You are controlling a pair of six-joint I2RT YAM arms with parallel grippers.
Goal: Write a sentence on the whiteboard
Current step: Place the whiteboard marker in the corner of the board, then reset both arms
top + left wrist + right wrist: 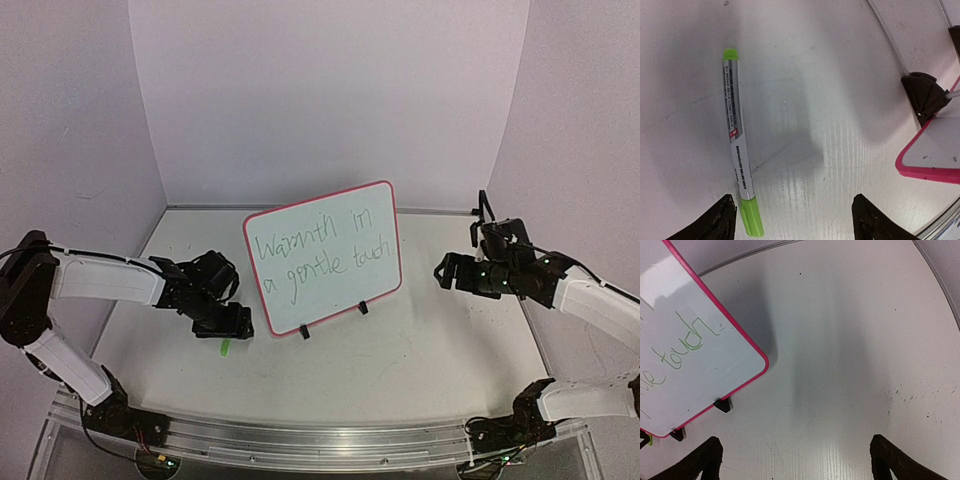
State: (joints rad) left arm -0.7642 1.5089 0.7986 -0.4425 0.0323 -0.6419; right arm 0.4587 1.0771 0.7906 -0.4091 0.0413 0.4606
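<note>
I list the whiteboard (pixel 322 258) standing on the table (pixel 430 340), bearing the sentence (pixel 300 245) "Warmth in a gentle touch". The marker (pixel 737 145) lies flat under my left gripper (pixel 794 220), whose jaws are apart. The right gripper (pixel 797 457) is spread wide.

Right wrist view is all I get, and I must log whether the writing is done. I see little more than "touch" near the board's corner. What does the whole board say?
Observer: In the top view, the whiteboard carries the sentence in two green lines: "Warmth in" over "a gentle touch".
Operator: Where is the pen?
Observer: The green-capped marker lies flat on the table, left of the board, under the left wrist.
Operator: Is the left gripper holding it?
Observer: No. The left gripper is open; the marker lies near one fingertip, not clamped between them.
</note>
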